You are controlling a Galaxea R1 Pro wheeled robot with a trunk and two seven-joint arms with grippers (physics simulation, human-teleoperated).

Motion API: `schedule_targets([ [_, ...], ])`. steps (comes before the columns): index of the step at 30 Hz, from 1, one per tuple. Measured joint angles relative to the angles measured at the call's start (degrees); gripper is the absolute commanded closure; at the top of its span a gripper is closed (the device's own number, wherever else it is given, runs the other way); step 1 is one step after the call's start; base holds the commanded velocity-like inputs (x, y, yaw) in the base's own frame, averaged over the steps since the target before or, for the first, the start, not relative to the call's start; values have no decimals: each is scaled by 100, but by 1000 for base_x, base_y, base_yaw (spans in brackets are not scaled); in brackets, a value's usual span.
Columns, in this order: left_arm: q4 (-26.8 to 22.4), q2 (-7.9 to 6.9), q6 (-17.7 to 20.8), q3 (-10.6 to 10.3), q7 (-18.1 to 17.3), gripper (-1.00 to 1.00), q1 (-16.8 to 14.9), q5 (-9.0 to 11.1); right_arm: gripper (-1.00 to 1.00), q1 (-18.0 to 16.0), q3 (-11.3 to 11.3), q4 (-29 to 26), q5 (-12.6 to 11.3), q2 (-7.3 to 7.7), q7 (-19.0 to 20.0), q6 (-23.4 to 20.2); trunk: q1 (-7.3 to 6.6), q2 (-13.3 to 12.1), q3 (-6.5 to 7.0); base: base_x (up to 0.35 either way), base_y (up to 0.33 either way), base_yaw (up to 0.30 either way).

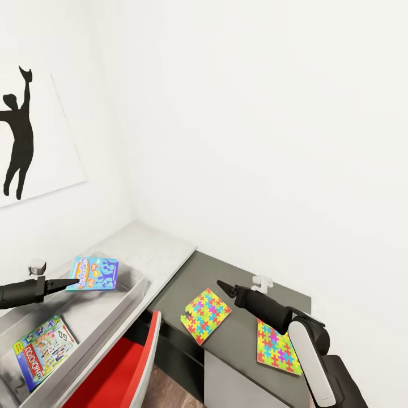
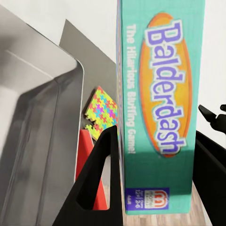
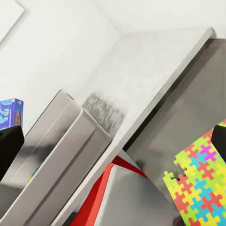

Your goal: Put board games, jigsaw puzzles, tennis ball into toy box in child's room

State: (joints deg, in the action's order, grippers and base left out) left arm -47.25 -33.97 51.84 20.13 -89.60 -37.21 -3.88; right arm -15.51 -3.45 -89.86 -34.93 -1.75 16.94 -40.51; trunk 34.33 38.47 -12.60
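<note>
I am holding the blue board game in the left gripper, jaws pinching one edge, the box hanging over the toy box at the lower left of the head frame. In the left wrist view the Balderdash box stands on edge between the fingers. The grip is on the rim only, so I judge it could swing or slip; if I let go with it tilted, it may catch the bin's far wall and tip out towards the red chair.

Inside the bin, the green-blue board game is lying flat near the lower left corner; the rest of the floor I can see is bare.

The right gripper is hovering above the dark lower desk in the lower middle, its fingers open and carrying nothing. One jigsaw puzzle is lying just beside it with a corner near the desk edge, where a careless nudge could push it off. The second puzzle is partly hidden under my right arm.
</note>
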Motion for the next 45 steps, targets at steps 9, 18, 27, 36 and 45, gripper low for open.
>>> schedule_targets([
  [9,-1,-2,4,2,0,100,0,-2,-100,0,4,-18,-5,-2,7,-25,0,0,0,0,0,2],
  [18,-2,2,12,9,-1,100,1,1,-100,-1,3,-27,-4,-2,7,-24,0,0,32,-49,-43,183],
  [27,0,19,13,10,-1,100,2,-2,-100,-1,3,-36,-4,0,6,-27,0,0,58,-9,-135,272],
  [36,0,21,13,16,-1,100,1,0,-100,-1,3,-36,-4,1,7,-32,0,0,61,0,-161,286],
  [45,7,21,18,42,-1,100,0,9,-100,0,3,-37,-4,2,7,-28,0,1,61,0,-65,96],
])
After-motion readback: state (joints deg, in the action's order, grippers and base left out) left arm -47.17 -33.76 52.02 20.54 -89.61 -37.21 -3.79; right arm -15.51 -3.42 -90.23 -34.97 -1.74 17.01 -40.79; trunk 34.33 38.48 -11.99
